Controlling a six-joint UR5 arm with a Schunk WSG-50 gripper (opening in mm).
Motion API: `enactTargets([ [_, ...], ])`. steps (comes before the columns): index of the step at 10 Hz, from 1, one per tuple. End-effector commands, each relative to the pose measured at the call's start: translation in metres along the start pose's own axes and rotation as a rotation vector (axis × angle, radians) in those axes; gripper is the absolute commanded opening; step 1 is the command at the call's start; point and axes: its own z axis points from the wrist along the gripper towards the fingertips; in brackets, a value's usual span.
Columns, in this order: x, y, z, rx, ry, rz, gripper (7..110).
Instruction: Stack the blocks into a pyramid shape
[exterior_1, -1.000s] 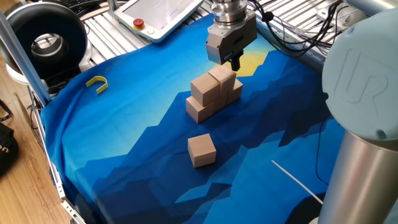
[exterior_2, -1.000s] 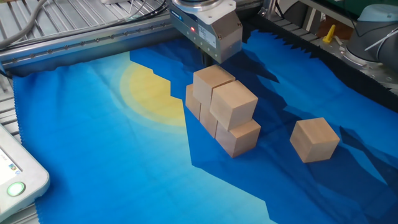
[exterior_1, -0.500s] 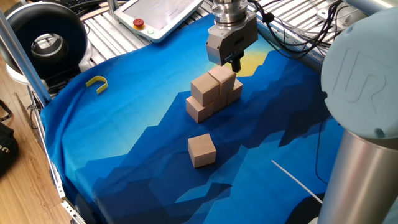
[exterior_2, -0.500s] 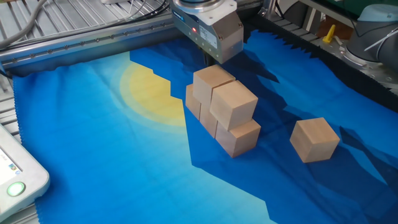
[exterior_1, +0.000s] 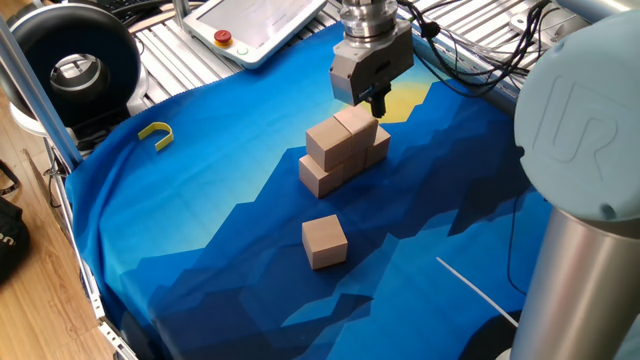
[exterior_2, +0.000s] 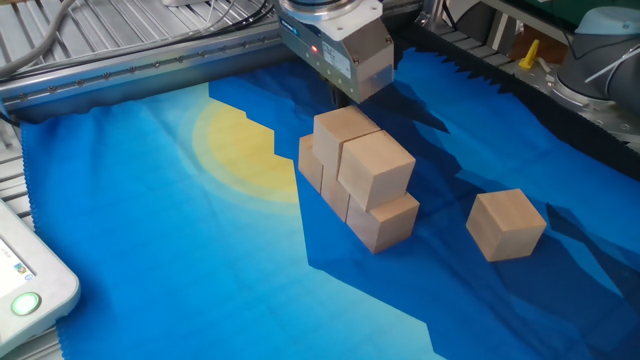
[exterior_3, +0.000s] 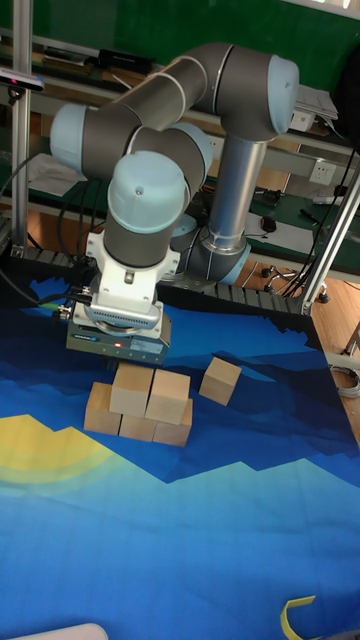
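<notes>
In one fixed view the gripper (exterior_1: 377, 99) hangs just above the 12 o'clock end of the stack (exterior_1: 341, 152), two blocks on three, while the loose sixth block (exterior_1: 324, 241) sits on the blue cloth (exterior_1: 200, 220) at 6 o'clock of it (well apart); a careless descent could clip the upper row. From the other fixed view the jaws are hidden behind the wrist, so I cannot tell their opening, and the stack (exterior_2: 358, 180) looks slightly uneven. The tall fixed view shows the gripper (exterior_3: 115, 358) touching or nearly touching the top blocks (exterior_3: 150, 392), so any sideways drift risks toppling them.

Two plain tan wooden cubes (exterior_2: 362, 155) are sitting on a three-cube row (exterior_2: 385, 220); a sixth cube (exterior_2: 506, 223) is lying apart.
</notes>
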Motion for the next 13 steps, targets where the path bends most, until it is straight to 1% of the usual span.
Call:
enactTargets([
  [1, 0.000, 0.001, -0.002, -0.009, -0.001, 0.001, 7],
  [3, -0.003, -0.002, -0.004, 0.002, -0.016, 0.003, 7],
  [4, -0.006, -0.008, -0.011, 0.023, -0.030, 0.005, 7],
  [5, -0.006, -0.018, -0.024, 0.059, -0.030, -0.015, 7],
  [6, -0.005, -0.017, -0.042, 0.060, -0.027, -0.037, 7],
  [7, -0.013, 0.000, -0.058, 0.008, -0.056, -0.045, 7],
  [8, -0.016, 0.031, -0.072, -0.072, -0.055, -0.048, 7],
  [9, -0.022, 0.054, -0.081, -0.120, -0.058, -0.059, 7],
  [10, -0.029, 0.077, -0.088, -0.156, -0.066, -0.042, 7],
  [11, -0.033, 0.098, -0.092, -0.178, -0.065, -0.015, 7],
  [12, -0.035, 0.117, -0.095, -0.188, -0.062, 0.009, 7],
  [13, -0.030, 0.129, -0.090, -0.184, -0.042, 0.011, 7],
])
